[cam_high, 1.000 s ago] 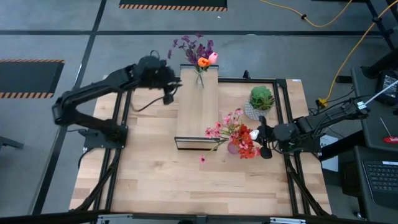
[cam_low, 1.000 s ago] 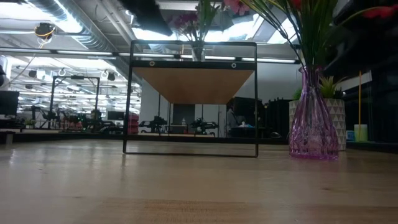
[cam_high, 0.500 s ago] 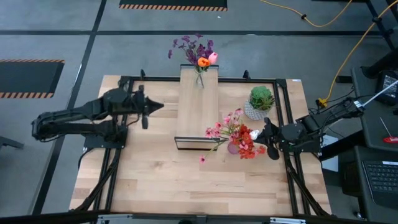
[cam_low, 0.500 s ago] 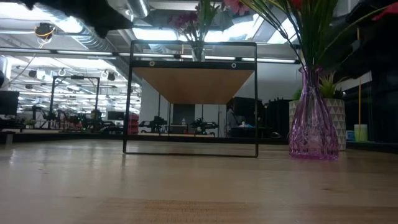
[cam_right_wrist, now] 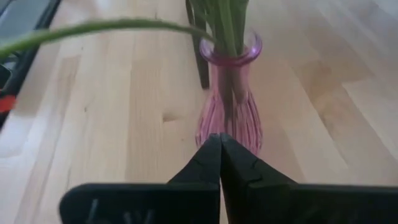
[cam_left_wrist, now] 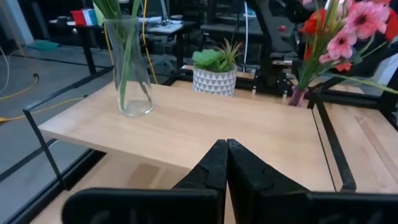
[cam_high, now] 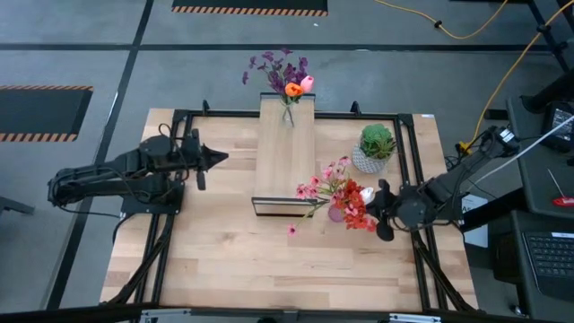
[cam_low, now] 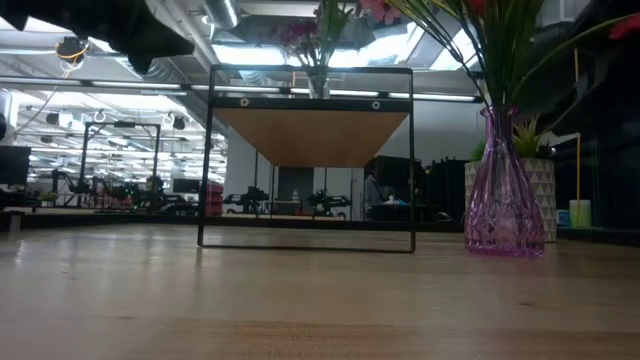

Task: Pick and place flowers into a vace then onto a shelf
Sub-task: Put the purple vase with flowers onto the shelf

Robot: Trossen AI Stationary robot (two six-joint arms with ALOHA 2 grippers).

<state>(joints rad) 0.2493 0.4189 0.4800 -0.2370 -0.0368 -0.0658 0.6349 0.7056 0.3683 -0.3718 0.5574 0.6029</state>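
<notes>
Clear vase (cam_high: 288,117) already on shelf (cam_high: 284,166); left pincer (cam_high: 215,157) clenched empty beside it, right pincer (cam_high: 378,213) clenched empty facing purple vase (cam_right_wrist: 229,99), likely its next pickup.

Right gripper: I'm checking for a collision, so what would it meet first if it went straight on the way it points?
Most likely the purple vase: the shut right gripper points at its body, close by on the table. Whether it would strike squarely or just graze is unclear.
</notes>
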